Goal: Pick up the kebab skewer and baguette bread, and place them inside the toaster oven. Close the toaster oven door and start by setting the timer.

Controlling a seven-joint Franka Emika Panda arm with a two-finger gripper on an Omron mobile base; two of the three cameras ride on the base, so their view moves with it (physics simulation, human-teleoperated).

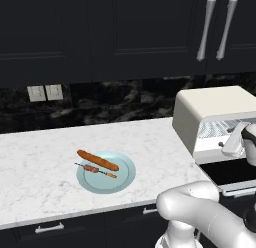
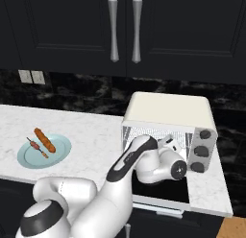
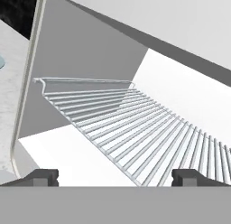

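The pincer (image 3: 115, 177) was held spread and empty at the mouth of the toaster oven (image 2: 168, 112), facing the wire rack (image 3: 135, 128) inside. The oven door (image 1: 231, 173) was seen folded down flat. The baguette (image 1: 97, 160) and the kebab skewer (image 1: 95, 169) were found side by side on the blue plate (image 1: 122, 179), left of the oven on the table (image 1: 40, 162).

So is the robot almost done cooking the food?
Not yet. The toaster oven door is down, and the gripper is open at its mouth with nothing held, facing a bare wire rack. The bread and skewer lie on the blue plate. Both must go inside, then the door shuts and the timer gets set.
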